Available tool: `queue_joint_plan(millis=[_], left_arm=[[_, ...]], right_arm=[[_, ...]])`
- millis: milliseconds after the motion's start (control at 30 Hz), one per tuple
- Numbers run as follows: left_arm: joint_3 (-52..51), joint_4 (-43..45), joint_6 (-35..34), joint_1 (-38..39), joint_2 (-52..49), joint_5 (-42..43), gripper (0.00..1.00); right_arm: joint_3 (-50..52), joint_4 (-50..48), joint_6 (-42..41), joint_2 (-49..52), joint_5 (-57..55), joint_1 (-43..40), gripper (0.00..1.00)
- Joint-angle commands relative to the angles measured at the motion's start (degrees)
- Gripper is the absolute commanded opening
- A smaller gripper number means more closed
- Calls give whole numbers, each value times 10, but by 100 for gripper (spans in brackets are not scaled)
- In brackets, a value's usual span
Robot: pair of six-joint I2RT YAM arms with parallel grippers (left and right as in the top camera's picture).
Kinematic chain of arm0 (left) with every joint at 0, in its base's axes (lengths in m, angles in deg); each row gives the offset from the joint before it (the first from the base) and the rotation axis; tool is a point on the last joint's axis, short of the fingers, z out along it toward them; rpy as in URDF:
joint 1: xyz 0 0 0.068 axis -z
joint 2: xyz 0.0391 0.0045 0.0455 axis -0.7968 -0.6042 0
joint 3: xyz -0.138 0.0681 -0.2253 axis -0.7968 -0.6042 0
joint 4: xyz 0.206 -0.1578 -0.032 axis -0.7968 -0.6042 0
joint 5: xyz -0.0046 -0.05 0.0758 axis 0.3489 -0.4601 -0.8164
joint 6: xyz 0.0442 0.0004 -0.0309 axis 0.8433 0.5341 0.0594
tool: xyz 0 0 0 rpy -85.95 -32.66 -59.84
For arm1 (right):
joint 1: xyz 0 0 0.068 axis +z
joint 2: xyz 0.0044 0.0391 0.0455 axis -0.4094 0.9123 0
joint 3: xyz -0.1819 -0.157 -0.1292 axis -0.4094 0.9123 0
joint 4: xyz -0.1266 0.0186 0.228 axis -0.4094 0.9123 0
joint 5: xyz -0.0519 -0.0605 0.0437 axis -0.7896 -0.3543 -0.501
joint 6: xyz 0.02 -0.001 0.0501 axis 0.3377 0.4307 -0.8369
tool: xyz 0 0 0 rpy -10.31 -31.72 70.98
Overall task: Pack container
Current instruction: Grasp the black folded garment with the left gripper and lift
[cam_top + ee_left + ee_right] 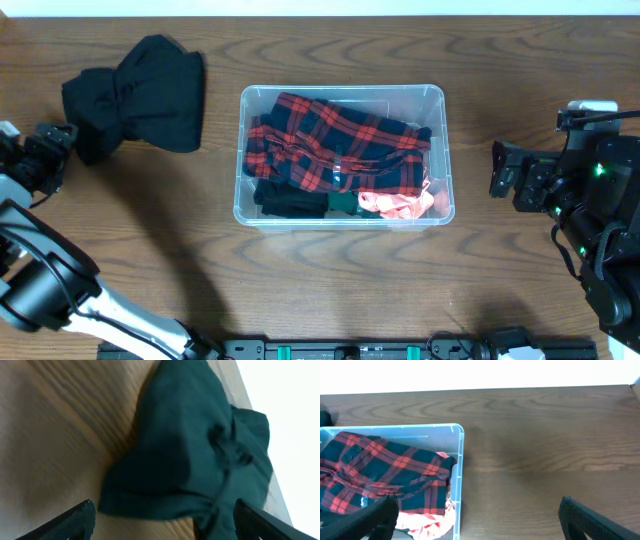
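Left gripper [55, 145] sits by the table's left edge, fingers apart, empty, pointing at the dark garment [140, 95] bunched near the far-left corner. Your right gripper [503, 168] is near the right edge, also spread, holding nothing. You've got the container [441, 120] mid-table, with a red plaid shirt [340, 140] and pink cloth [400, 205] inside.

- The container [441, 150] was clear and colourless, with a faint blue cast.
- The shirt [340, 140] was plaid, red checks on dark navy.
- The pink cloth [395, 205] was a plain salmon shade.
- The green cloth [342, 203] was plain and dark.
- The garment [140, 95] looked black from overhead and dark teal in the left wrist view.
- The table [300, 280] was brown, with wood grain.
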Motion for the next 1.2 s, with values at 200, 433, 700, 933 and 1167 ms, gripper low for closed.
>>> queue_joint_plan(millis=[200,433,700,933,1167], left_arm=[[-2,92,-17,0,-73,22,88],[-2,152,-65,18,-110,27,88],[-2,172,-75,75,-114,22,82],[-2,161,-83,87,-114,12,38],[-2,161,-78,86,-101,135,6]], right_arm=[[-4,0,9,-1,-2,-5,99],[-4,0,9,-1,-2,-5,99],[-4,0,9,-1,-2,-5,99],[-4,0,9,-1,-2,-5,99],[-4,0,9,-1,-2,-5,99]])
